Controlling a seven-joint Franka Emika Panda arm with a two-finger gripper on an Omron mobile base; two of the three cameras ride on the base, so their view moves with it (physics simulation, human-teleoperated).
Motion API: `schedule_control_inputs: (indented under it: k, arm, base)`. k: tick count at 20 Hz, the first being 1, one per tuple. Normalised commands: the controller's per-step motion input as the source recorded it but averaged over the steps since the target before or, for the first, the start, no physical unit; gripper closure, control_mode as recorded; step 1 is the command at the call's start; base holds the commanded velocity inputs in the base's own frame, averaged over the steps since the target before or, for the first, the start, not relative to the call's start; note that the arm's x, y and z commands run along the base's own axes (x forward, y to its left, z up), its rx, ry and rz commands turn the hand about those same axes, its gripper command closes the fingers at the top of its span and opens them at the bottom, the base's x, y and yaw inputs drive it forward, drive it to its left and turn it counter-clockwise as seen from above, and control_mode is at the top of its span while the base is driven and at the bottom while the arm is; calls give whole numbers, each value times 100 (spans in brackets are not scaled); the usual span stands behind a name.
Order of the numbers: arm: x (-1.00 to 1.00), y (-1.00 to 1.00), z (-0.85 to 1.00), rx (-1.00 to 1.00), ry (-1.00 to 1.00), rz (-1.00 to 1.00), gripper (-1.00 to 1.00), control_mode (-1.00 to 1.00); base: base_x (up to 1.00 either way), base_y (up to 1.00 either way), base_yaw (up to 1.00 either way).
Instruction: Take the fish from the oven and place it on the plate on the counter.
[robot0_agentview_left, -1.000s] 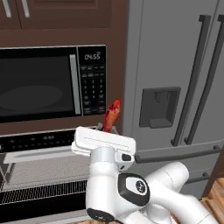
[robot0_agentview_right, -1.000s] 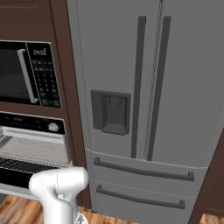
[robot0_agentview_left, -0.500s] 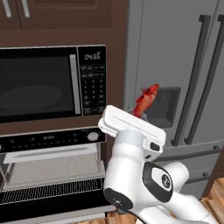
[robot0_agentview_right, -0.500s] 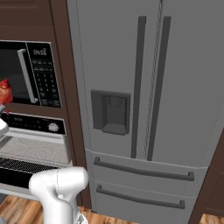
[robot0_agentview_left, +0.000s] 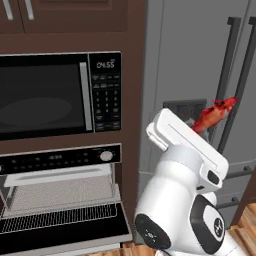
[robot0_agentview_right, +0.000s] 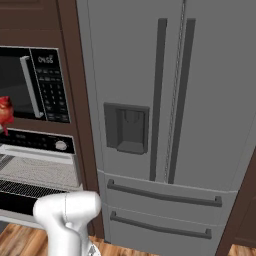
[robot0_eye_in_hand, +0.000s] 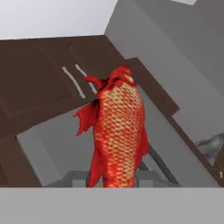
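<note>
The tool (robot0_eye_in_hand: 114, 181) grasps the fish (robot0_eye_in_hand: 117, 131) at its lower end; in the hand view the fish stands upright from between the fingertips, its scaled red-orange body filling the centre and its red fins spread toward 9 o'clock. In the left base view the fish (robot0_agentview_left: 214, 114) points toward 2 o'clock above the white hand, held in the air in front of the grey refrigerator (robot0_agentview_left: 200, 60) and overlapping the dispenser recess (robot0_agentview_left: 184, 107). In the right base view the fish (robot0_agentview_right: 4, 111) appears at the 9 o'clock edge, in front of the microwave (robot0_agentview_right: 30, 82). The oven (robot0_agentview_left: 60, 200) sits below the microwave (robot0_agentview_left: 60, 95) at 8 o'clock in the left base view; its door is open, the wire rack (robot0_agentview_left: 60, 192) is exposed, and the white knob (robot0_agentview_left: 105, 155) sits on the black control strip. Dark brown cabinets (robot0_eye_in_hand: 39, 92) with silver handles appear behind the fish in the hand view.
</note>
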Motion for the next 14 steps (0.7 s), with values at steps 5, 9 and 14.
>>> schedule_control_inputs:
  k: [5, 9, 14]
  arm:
    - [-3, -18, -1, 0, -1, -1, 100, 100]
    - [0, 0, 0, 0, 0, 0, 100, 100]
    - [0, 0, 0, 0, 0, 0, 100, 100]
  base:
    - [-22, -80, -3]
    - [-58, -100, -1]
    - [-48, -100, -2]
